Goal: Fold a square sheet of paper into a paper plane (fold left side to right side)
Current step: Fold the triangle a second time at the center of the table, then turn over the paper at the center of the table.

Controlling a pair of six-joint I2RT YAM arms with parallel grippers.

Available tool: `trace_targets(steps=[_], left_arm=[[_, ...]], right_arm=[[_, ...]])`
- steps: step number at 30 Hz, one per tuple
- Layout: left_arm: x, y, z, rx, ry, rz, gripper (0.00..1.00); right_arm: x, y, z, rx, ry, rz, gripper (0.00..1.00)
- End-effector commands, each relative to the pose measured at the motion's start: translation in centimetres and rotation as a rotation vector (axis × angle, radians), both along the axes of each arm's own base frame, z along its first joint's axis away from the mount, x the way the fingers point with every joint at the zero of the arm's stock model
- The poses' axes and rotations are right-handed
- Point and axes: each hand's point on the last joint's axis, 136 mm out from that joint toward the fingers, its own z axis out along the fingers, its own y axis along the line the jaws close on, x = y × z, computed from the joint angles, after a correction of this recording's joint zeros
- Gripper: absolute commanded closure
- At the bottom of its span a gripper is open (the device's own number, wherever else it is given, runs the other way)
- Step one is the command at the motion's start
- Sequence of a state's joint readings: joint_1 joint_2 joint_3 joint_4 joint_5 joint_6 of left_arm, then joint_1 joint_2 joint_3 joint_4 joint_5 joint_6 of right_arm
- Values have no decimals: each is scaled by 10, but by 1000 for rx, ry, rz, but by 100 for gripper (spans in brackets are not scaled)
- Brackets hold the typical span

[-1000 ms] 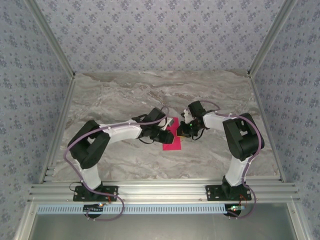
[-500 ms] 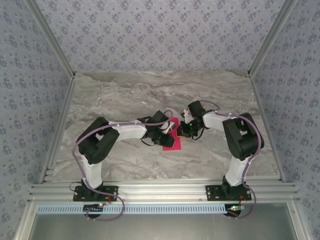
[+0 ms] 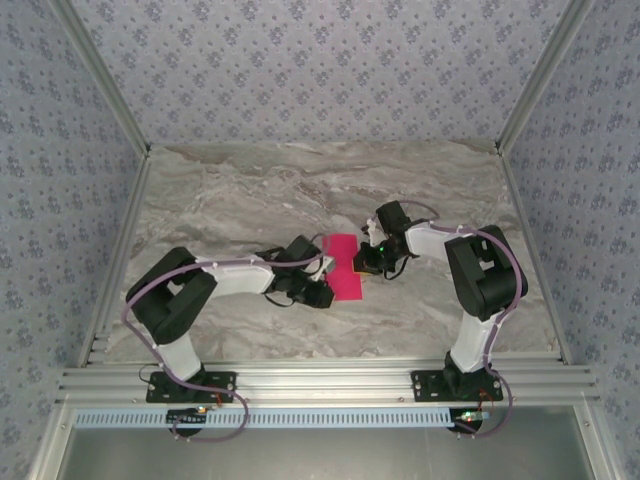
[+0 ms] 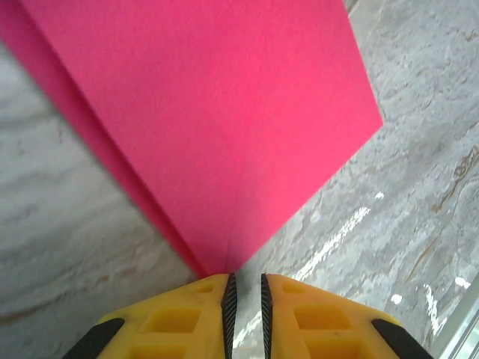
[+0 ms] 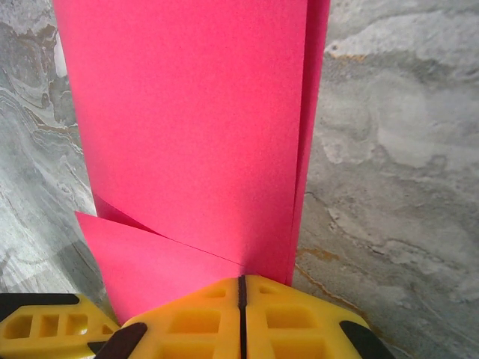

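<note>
Magenta-pink thin square sheet of paper (image 3: 343, 268) lies on the grey marble-pattern desk (image 3: 250, 190) in the top view, folded to a narrow strip, with the left hand (image 3: 322, 294) at its near-left corner and the right hand (image 3: 364, 266) at its right edge. Left wrist: pads a thin slit apart, the sheet's corner just meeting the tips, nothing seen between them. Right wrist: jaws fully closed, pressing down on the sheet; stacked layers and a triangular flap visible. Judgement: early folds done, no pointed dart yet, so nose and wing folds remain.
</note>
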State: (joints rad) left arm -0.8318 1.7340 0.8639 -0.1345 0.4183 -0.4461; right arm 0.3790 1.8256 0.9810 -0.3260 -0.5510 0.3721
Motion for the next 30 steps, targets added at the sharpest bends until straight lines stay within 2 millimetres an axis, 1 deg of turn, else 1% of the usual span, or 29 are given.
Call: trace_targets(steps=[1,3,5,9,11,13,16,19,24,27,30], left_arm=[[-14,26,-5,66,57,26,81],[-6,26,8,21,46,52,80],[6,25,23,-32,24,79,77],[29,20,48,-128,-20,118,68],[42,15,57,-179,-32,135,63],[54,9,63,-215,-42,148,58],[65,-3,66,-238,-42,139,54],[74,-13,61,-248,-33,131,53],[85,-23,45,-238,-12,131,53],[89,-23,36,-217,-5,139,55],[90,-21,34,-202,-11,143,57]], right_arm=[[2,-12,-13,-63,11,-22,90],[7,-6,-1,-19,-18,-25,88],[16,-1,14,27,-63,-35,82],[26,-2,42,94,-153,-69,60],[27,-7,51,113,-183,-91,51],[25,-14,56,122,-203,-108,44],[18,-26,60,131,-219,-134,35],[8,-31,63,162,-219,-142,32],[-6,-30,62,205,-201,-133,32],[-12,-28,57,223,-179,-131,32],[-14,-26,55,228,-169,-124,32]])
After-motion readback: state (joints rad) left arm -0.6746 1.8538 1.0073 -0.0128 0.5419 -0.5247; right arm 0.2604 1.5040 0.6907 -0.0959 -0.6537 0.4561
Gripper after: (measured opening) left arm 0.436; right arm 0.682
